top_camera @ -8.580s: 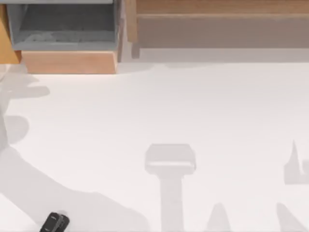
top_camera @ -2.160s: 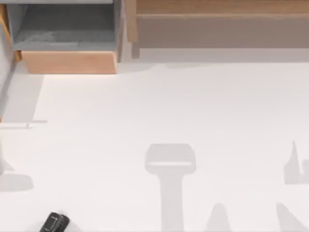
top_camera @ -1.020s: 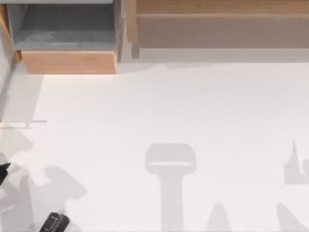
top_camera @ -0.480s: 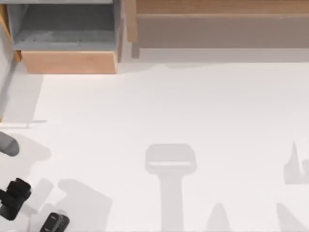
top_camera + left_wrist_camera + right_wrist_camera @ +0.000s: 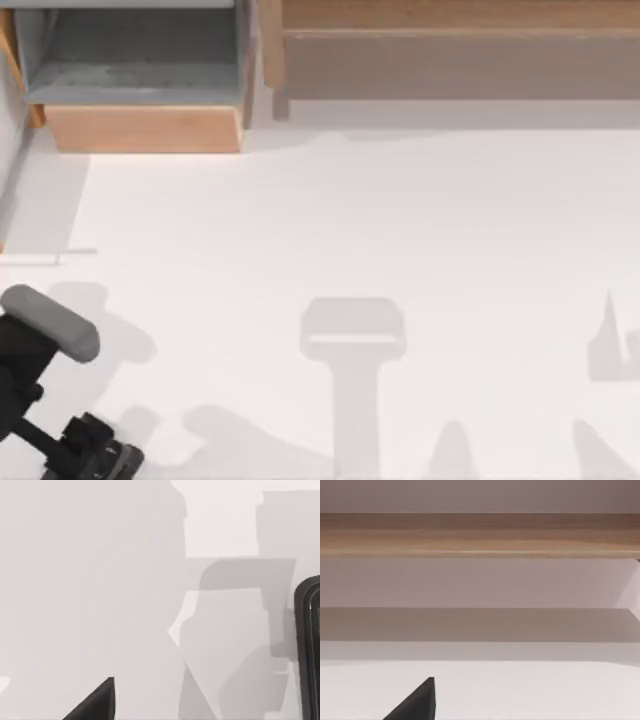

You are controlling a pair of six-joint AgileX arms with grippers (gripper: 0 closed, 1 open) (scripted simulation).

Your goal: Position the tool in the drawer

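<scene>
You have a bare white table (image 5: pixel 400 220) crossed by soft grey shadows, and a long wooden cabinet front (image 5: pixel 450 50) along its far edge.

At the surface's (image 5: pixel 400 220) near left corner, the left claw (image 5: pixel 85 450) sits over the tool (image 5: pixel 122 459). The drawer (image 5: pixel 140 128) stands open at the far left corner, beside the wooden cabinet front (image 5: pixel 450 60).

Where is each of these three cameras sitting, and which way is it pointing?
Top view: above the table, looking down on the open drawer; the left arm reaches the tool at the near left.
Left wrist view: on the left arm, facing the table; the tool sits at the edge.
Right wrist view: on the right arm, facing the cabinet front.
Top and left wrist views share the tool.
</scene>
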